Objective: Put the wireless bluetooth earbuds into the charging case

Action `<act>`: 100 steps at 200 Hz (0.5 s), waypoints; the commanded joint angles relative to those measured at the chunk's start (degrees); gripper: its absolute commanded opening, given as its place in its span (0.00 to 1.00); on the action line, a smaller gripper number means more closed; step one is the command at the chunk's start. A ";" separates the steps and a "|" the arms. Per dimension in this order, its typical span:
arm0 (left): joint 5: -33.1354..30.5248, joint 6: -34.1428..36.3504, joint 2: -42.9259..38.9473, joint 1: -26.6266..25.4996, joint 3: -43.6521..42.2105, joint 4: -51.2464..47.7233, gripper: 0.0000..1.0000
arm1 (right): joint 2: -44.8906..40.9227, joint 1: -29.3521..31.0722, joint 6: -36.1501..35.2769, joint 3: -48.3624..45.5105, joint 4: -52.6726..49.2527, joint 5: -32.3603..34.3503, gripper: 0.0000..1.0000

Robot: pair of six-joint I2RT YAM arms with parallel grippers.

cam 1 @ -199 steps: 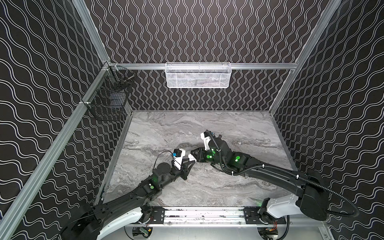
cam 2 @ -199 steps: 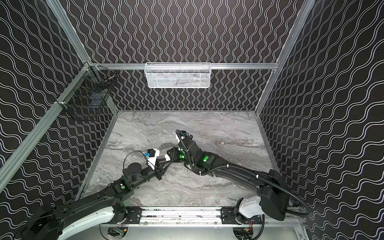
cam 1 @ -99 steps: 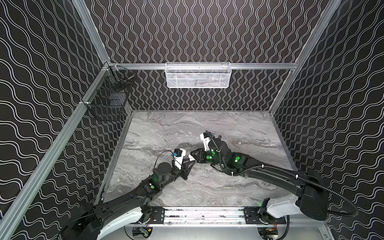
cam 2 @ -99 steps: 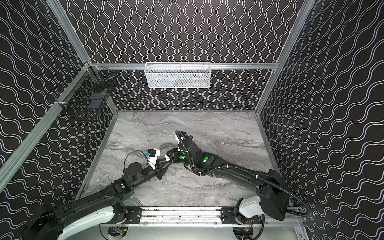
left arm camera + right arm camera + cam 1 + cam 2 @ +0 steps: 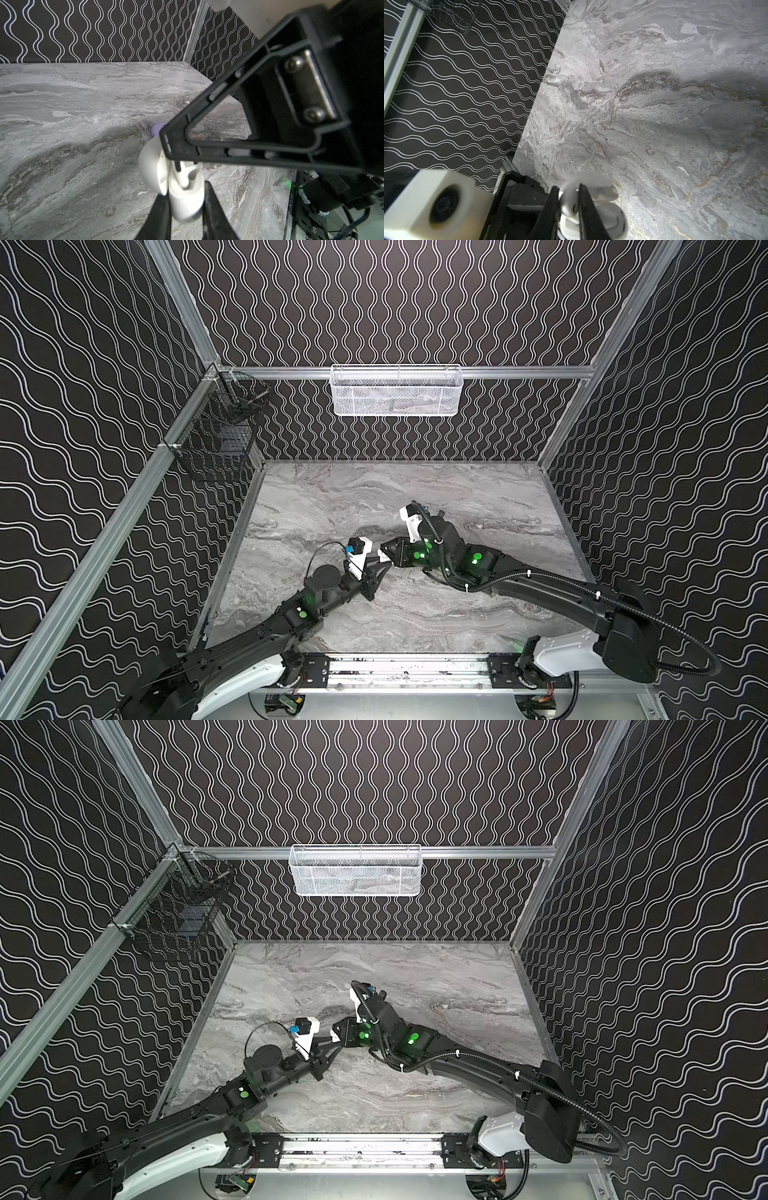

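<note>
I'm looking into the cell: black wavy-lined walls (image 5: 415, 302) around a grey marble table (image 5: 436, 497). Both arms reach to the middle of the table. My left arm (image 5: 266, 635) comes in from the near left corner and my right arm (image 5: 540, 593) from the near right, and their tips meet in both top views.

A white mesh basket (image 5: 395, 391) hangs on the back rail. A black wire basket (image 5: 216, 443) hangs on the left wall.

The left gripper (image 5: 186, 193) is clamped on the white case (image 5: 185, 205), one black finger (image 5: 158, 220) on each side of its lower half. The lid (image 5: 149, 166) is swung open to one side. In a top view the case is only a white speck (image 5: 384, 558) between the two tips. It is well clear of the table.

The right gripper (image 5: 166, 143) has its jaws drawn narrow, almost together. Its tip is right at the open mouth of the case. In the right wrist view it is a thin dark blade (image 5: 583, 207) across the case (image 5: 610, 218). I cannot tell whether an earbud is pinched in it.

A white shape (image 5: 190, 176) sits in the case's well, but it is too blurred for me to call it an earbud.

A small lilac thing (image 5: 155, 129) is up in the air at the right gripper's tip. It is half hidden, so I cannot tell what it is.
</note>
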 commanded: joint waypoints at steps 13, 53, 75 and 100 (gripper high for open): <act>1.13 2.10 -1.17 0.03 0.93 2.37 0.16 | -1.34 0.02 -1.11 -0.20 -3.72 0.19 0.19; 2.30 3.20 -2.12 0.04 1.28 1.22 0.16 | -3.18 0.04 -1.20 -0.81 -3.81 0.51 0.18; 3.59 3.57 -1.86 0.03 1.11 1.61 0.16 | -4.16 -0.06 -1.35 -0.65 -3.68 0.51 0.18; 5.15 4.14 -2.08 0.05 1.26 1.29 0.16 | -4.46 -0.06 -1.58 -0.13 -3.87 0.01 0.18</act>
